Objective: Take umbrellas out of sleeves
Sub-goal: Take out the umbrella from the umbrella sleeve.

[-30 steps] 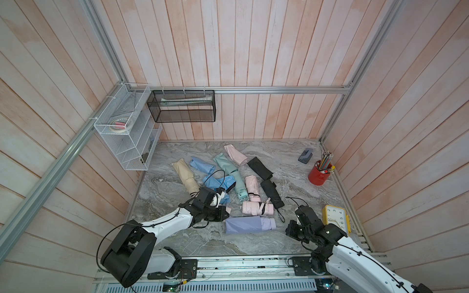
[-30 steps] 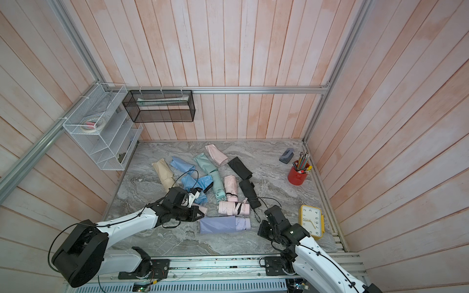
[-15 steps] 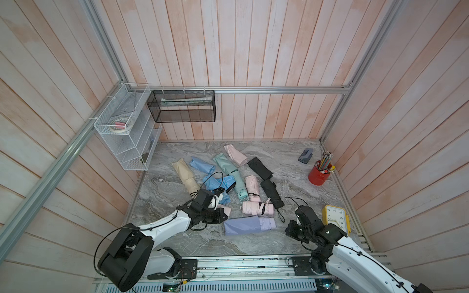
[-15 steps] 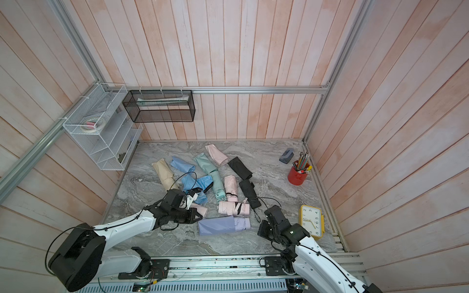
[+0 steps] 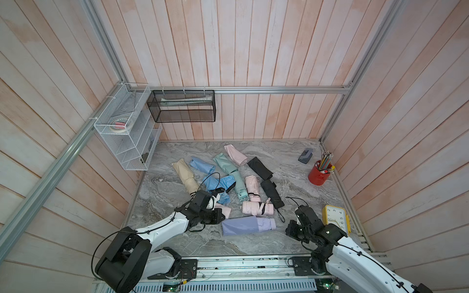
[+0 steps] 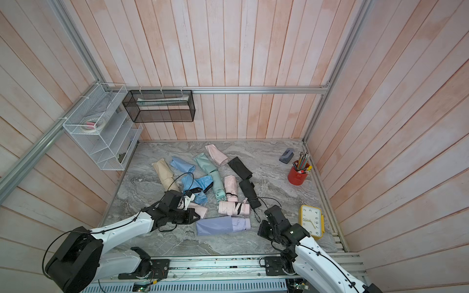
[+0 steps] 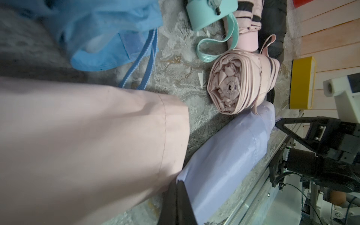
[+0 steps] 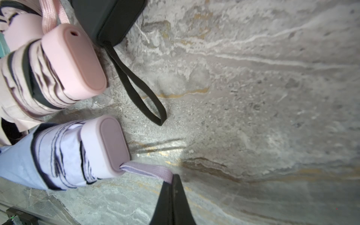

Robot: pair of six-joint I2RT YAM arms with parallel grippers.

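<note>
Cord (image 8: 148,169) of lavender umbrella (image 8: 64,153) ends pinched in right gripper (image 8: 174,182).

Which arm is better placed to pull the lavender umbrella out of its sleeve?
Right: the right gripper pinches the lavender umbrella's wrist strap at the exposed handle end. The left gripper sits at the opposite end of the lavender sleeve.

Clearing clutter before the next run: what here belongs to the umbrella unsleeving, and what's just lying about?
Job: lavender umbrella, lavender sleeve, pink umbrella, pink sleeve, black umbrella.
Lying about: red pencil cup, yellow clock, white wire shelf, black mesh basket.
</note>
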